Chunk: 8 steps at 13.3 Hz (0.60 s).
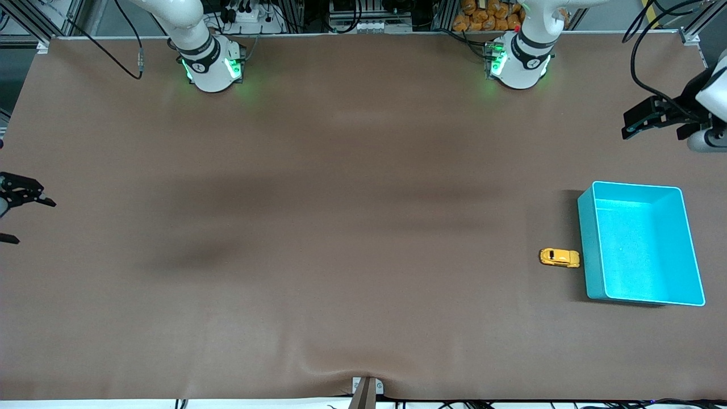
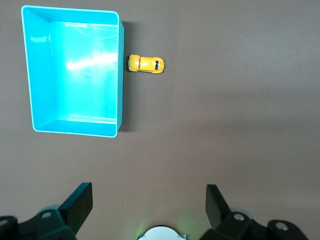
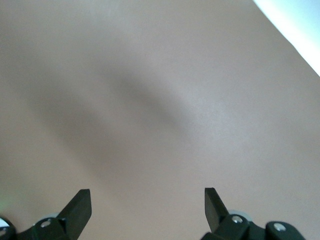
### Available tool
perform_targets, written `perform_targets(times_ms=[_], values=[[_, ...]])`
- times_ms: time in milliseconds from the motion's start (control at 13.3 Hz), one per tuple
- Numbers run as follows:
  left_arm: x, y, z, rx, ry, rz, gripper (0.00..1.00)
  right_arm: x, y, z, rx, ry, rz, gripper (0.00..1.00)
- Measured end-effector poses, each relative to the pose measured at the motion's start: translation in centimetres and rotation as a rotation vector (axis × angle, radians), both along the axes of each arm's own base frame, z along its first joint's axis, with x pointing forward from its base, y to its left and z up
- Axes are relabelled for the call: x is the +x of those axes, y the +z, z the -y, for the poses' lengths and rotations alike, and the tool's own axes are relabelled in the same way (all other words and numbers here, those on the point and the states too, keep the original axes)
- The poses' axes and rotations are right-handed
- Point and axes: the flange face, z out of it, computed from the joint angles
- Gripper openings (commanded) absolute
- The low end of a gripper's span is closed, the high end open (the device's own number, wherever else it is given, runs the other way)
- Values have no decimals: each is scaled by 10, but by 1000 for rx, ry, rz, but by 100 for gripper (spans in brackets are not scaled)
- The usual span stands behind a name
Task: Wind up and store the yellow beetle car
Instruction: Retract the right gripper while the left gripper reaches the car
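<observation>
Bin: turquoise bin (image 1: 690, 244) sits on the brown surface (image 1: 341, 227) toward the left arm's end; it lies nearest the front camera of everything on the surface, with nothing inside it. The left wrist view shows it too (image 2: 120, 70).
Car: yellow beetle car (image 1: 559, 257) stands on its wheels on the surface, just beside the bin's outer wall on the side toward the right arm's end, level with the half of the bin nearer the front camera. In the left wrist view (image 2: 145, 64) it looks to be touching the wall or a hair apart; which one cannot be told.
Left tool: left tool (image 1: 640, 122) hangs over the left arm's end of the surface, well apart from the car. Its fingers (image 2: 77, 204) are spread wide with nothing between them.
Right tool: right tool (image 1: 14, 213) waits over the edge of the surface at the right arm's end. Its fingers (image 3: 79, 204) are spread wide and hold nothing; only bare surface lies under them.
</observation>
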Motion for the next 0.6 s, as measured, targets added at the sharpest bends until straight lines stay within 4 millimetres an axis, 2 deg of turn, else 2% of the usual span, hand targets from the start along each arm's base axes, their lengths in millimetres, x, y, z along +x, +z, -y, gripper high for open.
perform_targets(times_ms=[151,301,452,603], values=[[10,-12,-6,7,11,0,100,-3,17,-19,-7,-151,10,100],[18,-25,-9,28,11,-13,100,-4,24,-33,-5,-325,1,100],[28,-40,-10,37,13,-30,100,-5,25,-36,-8,-445,-14,100],[42,-65,-16,38,23,-52,100,-7,30,-37,-17,-598,-23,100]])
